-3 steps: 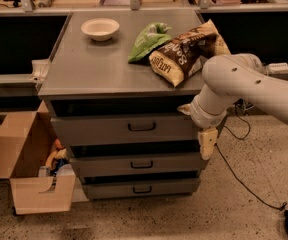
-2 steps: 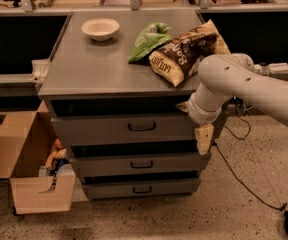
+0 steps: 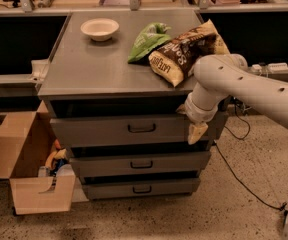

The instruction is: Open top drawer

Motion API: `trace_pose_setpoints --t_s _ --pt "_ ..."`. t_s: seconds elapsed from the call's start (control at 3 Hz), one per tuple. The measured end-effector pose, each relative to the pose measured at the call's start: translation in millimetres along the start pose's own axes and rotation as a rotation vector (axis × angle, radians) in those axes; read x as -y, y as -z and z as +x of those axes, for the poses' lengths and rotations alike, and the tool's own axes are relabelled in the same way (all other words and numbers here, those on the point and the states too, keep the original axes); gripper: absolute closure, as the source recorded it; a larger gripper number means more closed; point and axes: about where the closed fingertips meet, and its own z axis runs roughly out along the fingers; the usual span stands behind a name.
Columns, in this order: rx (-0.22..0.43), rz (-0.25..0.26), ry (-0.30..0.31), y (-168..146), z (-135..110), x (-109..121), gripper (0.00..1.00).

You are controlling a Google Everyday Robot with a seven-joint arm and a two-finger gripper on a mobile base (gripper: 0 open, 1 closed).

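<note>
The top drawer is the tallest grey face panel of the cabinet, with a small black loop handle at its middle. A dark gap shows between its face and the cabinet top. My gripper hangs pointing down astride the top edge of the drawer face's right end, well to the right of the handle. The white arm reaches in from the right and covers the drawer's right corner. Whether the gripper touches the face cannot be told.
Two shallower drawers sit below. On the cabinet top are a white bowl, a green bag and a brown chip bag. An open cardboard box stands on the floor at the left. Cables run at the right.
The gripper has moved a little left and down along the right end of the top drawer's face. The drawers look unchanged.
</note>
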Motion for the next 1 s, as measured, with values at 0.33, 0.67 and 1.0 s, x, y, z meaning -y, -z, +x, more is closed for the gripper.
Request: trace_pose_setpoints --t_s 0.33,0.67,1.0 --pt "0.012 -0.019 -0.021 8.1 -7.4 -18.2 0.58" --pt "0.028 -0.03 -0.073 37.1 -24.5 -68.9 0.9" --pt "0.039 -0.034 -0.087 39.2 -28.7 -84.3 1.0"
